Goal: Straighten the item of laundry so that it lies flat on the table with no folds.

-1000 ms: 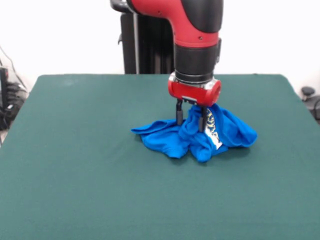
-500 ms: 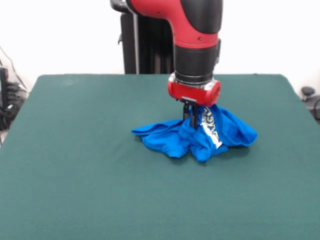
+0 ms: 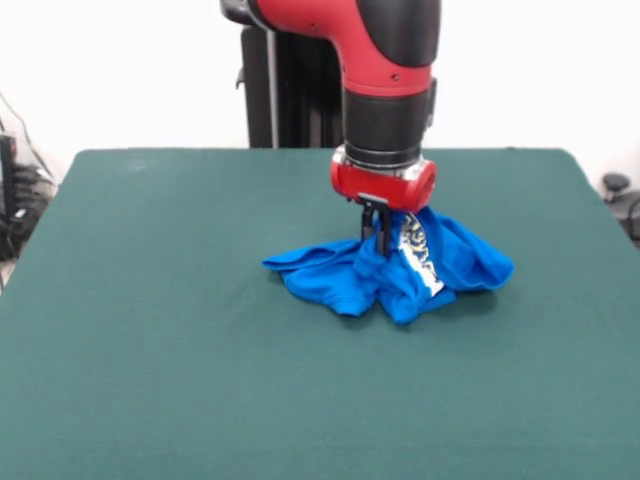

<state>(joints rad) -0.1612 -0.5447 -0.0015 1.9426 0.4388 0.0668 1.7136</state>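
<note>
The bright blue T-shirt [image 3: 390,270] lies crumpled in a bunched heap right of the middle of the dark green table [image 3: 150,330]. A strip of its white-grey print shows on a fold. My gripper [image 3: 377,240] comes straight down from the red and black arm onto the top of the heap. Its two dark fingers are closed together and pinch a ridge of blue cloth. The rest of the shirt rests on the table, with lobes spread to the left and right.
The robot's black pedestal [image 3: 290,90] stands behind the table's far edge. Cables and dark equipment [image 3: 15,190] sit off the left side, and a dark object [image 3: 620,195] sits off the right edge.
The fingers, apart and straddling a fold a second ago, have closed on the cloth. The gripper has since shifted a little left.
</note>
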